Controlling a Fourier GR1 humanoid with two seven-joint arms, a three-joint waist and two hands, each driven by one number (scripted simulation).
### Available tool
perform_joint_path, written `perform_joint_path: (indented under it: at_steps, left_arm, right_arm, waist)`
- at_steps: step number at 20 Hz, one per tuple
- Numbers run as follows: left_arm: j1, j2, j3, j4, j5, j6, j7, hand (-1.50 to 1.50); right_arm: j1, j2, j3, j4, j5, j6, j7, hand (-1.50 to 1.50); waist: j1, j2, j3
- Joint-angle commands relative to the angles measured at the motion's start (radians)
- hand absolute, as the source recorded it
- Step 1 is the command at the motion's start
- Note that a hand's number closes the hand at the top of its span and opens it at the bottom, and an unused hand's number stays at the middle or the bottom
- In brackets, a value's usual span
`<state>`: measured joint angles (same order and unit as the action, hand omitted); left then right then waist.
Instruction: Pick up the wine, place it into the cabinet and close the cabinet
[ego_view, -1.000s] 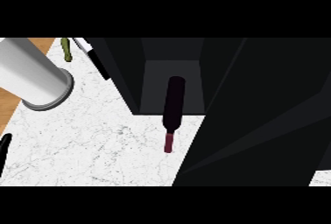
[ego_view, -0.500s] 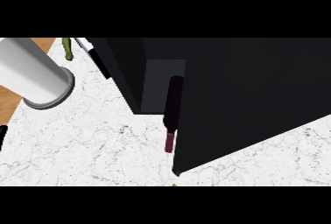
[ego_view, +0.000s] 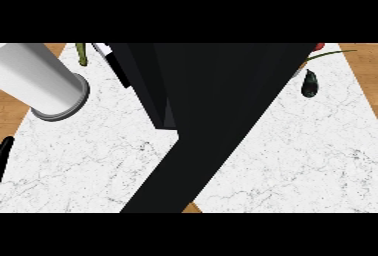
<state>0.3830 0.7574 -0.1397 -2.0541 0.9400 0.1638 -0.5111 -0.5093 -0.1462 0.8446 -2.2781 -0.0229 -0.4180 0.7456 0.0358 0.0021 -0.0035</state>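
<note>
Looking steeply down on a white marble tabletop (ego_view: 295, 150). Seeing a black cabinet (ego_view: 214, 100) stretching from far edge to near edge. Not finding the wine: hidden, place impossible to tell. Noticing a white cylinder (ego_view: 40, 80) at the far left corner. Glimpsing a sliver of the left hand (ego_view: 4, 155) at the left edge; cannot tell its state.

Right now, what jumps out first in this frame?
A black cabinet fills the middle, its dark bulk running from the top edge to the lower edge. A big white cylinder sits at upper left on the white marble counter. A small dark vegetable lies at upper right; no wine bottle shows.
</note>
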Motion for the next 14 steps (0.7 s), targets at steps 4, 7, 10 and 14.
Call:
perform_joint_path:
  at_steps: [4,7,10,14]
  left_arm:
    - [-0.003,-0.025,-0.007,0.016,-0.033,-0.008,0.006,-1.5]
    - [-0.046,-0.036,0.022,0.035,-0.002,-0.001,0.038,-1.5]
    - [-0.003,-0.048,0.017,-0.007,-0.036,-0.002,0.029,-1.5]
    - [-0.027,-0.062,-0.006,-0.043,-0.044,0.05,0.073,-1.5]
  right_arm:
    - [-0.396,0.143,-0.135,0.333,-0.145,-0.121,-0.045,1.5]
    - [-0.534,0.144,-0.222,0.49,-0.2,-0.096,-0.066,1.5]
    - [-0.636,0.145,-0.251,0.62,-0.227,-0.093,-0.118,1.5]
    - [-0.728,0.146,-0.313,0.802,-0.137,-0.01,-0.177,1.5]
  waist:
    - [0.014,0.001,0.001]
    - [0.003,0.001,0.001]
    - [0.006,-0.001,0.002]
    - [-0.005,0.0,0.002]
